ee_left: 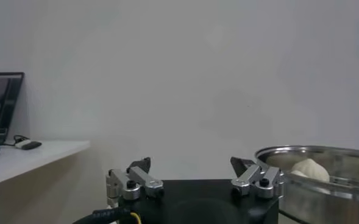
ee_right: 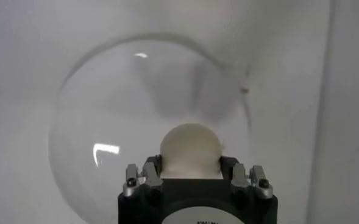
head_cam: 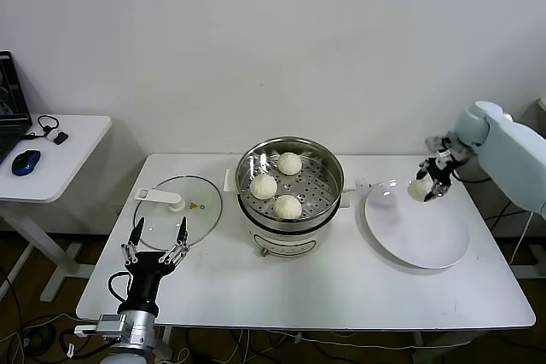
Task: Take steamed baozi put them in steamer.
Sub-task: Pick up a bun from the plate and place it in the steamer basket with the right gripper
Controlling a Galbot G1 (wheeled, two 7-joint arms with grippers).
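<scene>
Head view: right gripper (head_cam: 426,187) fingers clasp the 4th cream-white pleated dough bun (head_cam: 419,189) above the round white plate (head_cam: 426,240); 3 sit in the shiny steel steamer (head_cam: 328,178); soft, light, squashable, so grip the sides gently; left gripper (head_cam: 154,240) idle over the bench, fingers wide.

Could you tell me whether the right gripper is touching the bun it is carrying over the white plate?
Touching. The right wrist view shows the right gripper with its jaws pressed against both sides of the bun, above the plate.
</scene>
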